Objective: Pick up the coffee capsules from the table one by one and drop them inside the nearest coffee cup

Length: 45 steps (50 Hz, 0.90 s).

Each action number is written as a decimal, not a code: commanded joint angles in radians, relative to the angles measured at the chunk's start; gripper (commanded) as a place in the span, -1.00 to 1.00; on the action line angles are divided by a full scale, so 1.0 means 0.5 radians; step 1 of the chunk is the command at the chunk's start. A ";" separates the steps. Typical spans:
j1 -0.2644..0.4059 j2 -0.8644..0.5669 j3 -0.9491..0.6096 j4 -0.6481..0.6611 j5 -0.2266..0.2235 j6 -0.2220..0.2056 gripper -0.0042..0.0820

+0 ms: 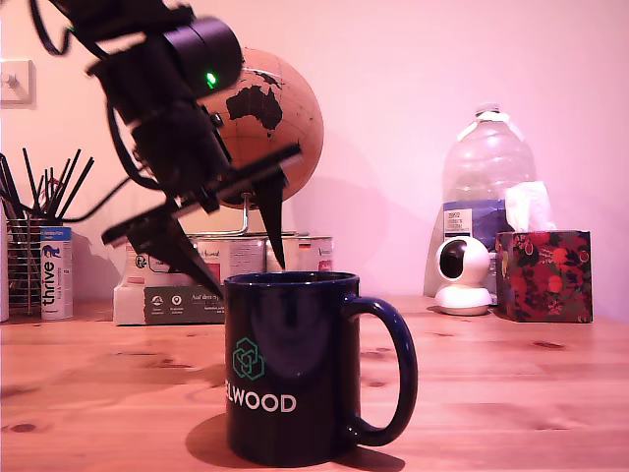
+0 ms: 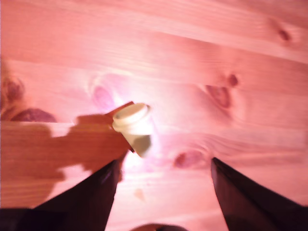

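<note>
A small pale capsule (image 2: 134, 127) lies tipped on its side on the wooden table (image 2: 192, 57), its wider rim pointing away from the camera. My gripper (image 2: 164, 163) is open above it. The capsule sits just beyond the fingertips, close to one dark finger (image 2: 91, 192) and apart from the other. In the exterior view the gripper (image 1: 246, 267) hangs tilted down behind the dark navy coffee cup (image 1: 295, 374), which stands at the table's (image 1: 511, 393) front with its handle towards the exterior view's right. The cup hides the capsule in that view.
Along the back stand a globe (image 1: 280, 108), labelled tins and a box (image 1: 177, 285), a wire pen holder (image 1: 29, 251), a "thrive" can (image 1: 56, 270), a large water bottle (image 1: 486, 167), a small white camera (image 1: 464, 273) and a floral tissue box (image 1: 543, 275).
</note>
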 commanded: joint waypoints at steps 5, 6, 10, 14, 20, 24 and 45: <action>-0.008 0.141 0.102 -0.044 -0.027 -0.014 0.37; -0.008 0.155 0.114 -0.047 -0.028 -0.014 0.37; -0.019 0.212 0.169 -0.065 -0.034 -0.027 0.37; -0.021 0.269 0.224 -0.092 -0.033 -0.031 0.37; -0.024 0.332 0.272 -0.110 -0.033 -0.042 0.37; -0.030 0.377 0.313 -0.139 -0.041 -0.042 0.37; -0.028 0.517 0.354 -0.167 -0.070 -0.041 0.37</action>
